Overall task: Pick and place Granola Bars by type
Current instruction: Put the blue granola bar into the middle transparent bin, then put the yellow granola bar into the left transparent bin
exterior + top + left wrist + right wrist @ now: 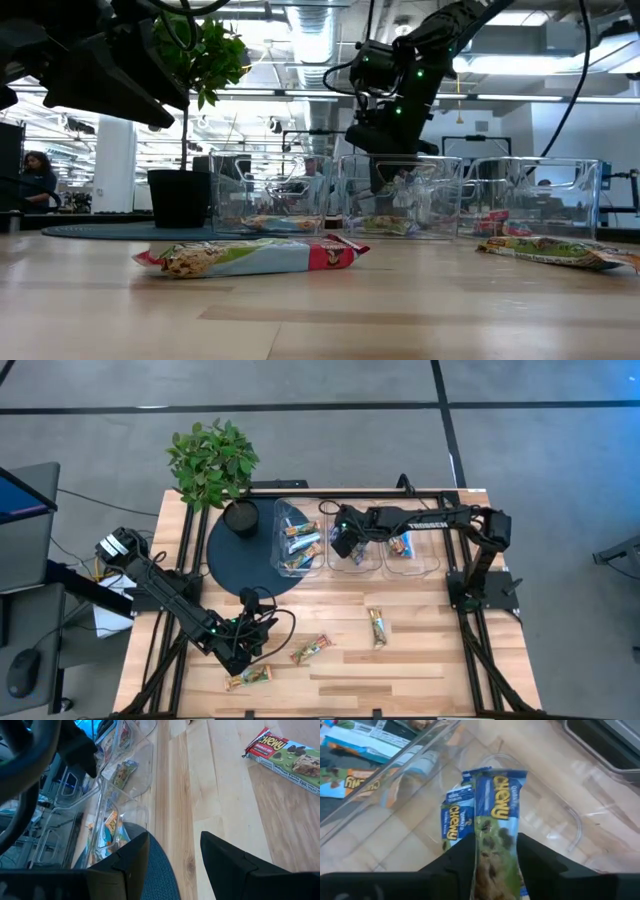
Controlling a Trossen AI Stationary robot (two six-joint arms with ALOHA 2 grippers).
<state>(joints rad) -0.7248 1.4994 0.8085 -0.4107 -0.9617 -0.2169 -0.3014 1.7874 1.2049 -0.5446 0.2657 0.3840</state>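
My right gripper (345,547) reaches down into the middle clear bin (366,563) at the table's far side, shut on a blue-green granola bar (496,800). A second blue bar (454,819) lies flat on that bin's floor. Three more bars lie flat on the wood: one near the front left (248,677), one beside it (310,650), one toward the middle (377,627). My left gripper (250,632) hovers open over the table's near left part, by the dark round mat (232,565), with nothing between its fingers (131,857). My right gripper pinches the bar's long edges near its upper end (495,851) between its two fingers. The fingers slant steeply down from above and lie along the bar. The bar sticks out beyond the fingertips, its free end (495,774) low over the bin's floor, beside the other blue bar.
The left bin (283,520) holds several bars, and the right bin (425,565) holds at least two bars. A potted plant (212,460) stands on the mat at the far left. Bare wood lies between the bins and the loose bars.
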